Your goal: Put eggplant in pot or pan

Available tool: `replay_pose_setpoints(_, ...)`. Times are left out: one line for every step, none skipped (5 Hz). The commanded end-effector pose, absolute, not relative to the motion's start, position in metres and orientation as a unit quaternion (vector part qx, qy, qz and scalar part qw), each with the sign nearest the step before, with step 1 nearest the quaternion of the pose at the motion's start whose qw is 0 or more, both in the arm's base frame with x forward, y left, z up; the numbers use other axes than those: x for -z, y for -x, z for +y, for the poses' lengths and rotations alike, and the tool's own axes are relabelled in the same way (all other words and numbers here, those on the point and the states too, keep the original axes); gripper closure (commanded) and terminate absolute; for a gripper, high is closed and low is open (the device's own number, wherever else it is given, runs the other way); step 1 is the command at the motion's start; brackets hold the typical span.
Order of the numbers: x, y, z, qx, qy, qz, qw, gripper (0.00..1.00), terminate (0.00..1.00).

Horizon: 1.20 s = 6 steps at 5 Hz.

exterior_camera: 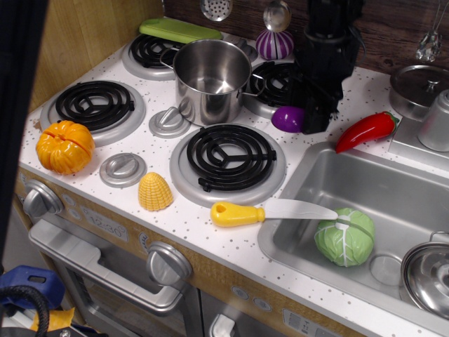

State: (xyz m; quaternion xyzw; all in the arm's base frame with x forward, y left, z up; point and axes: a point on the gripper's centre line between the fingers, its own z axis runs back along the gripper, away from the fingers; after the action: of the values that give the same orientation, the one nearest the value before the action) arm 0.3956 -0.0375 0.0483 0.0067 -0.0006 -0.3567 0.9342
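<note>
Behind the front right burner (227, 156), my gripper (315, 121) is closing on the eggplant (288, 119), whose purple body is sticking out to the left of the black fingers, apparently clear of the speckled countertop (175, 225). I am watching it hang near the sink's (365, 184) back left corner, with the red chili pepper (366, 130) lying just to the right. I am seeing the steel pot (212, 79) standing open and upright to the left, between the burners, its rim unobstructed from above and one small handle pointing toward the gripper. I am noting the back right burner between the eggplant and the pot, and a grey knob (169, 122) beside the pot's base. A striped purple bulb (274, 43) is sitting against the back wall behind the arm. Along the front edge, an orange pumpkin (64, 146), a yellow corn piece (155, 191) and a yellow-handled knife (270, 211) are lying well apart from the gripper, the knife's blade overhanging the sink, where a green cabbage (344, 237) is resting.
</note>
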Motion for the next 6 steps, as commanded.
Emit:
replay_pose_setpoints(-0.096, -0.368, -0.022, 0.342, -0.047, -0.030, 0.938, 1.00, 0.00)
replay_pose_setpoints(-0.098, -0.354, -0.001, 0.346, -0.078, -0.029, 0.935, 1.00, 0.00)
replay_pose_setpoints(-0.093, -0.352, 0.027, 0.356, -0.111, -0.042, 0.927, 1.00, 0.00)
replay_pose_setpoints(-0.094, -0.365, 0.054, 0.376, -0.130, -0.053, 0.916, 1.00, 0.00)
replay_pose_setpoints(-0.097, -0.379, 0.076, 0.395, -0.143, -0.057, 0.905, 1.00, 0.00)
replay_pose_setpoints(-0.106, -0.392, 0.086, 0.409, -0.149, -0.052, 0.899, 1.00, 0.00)
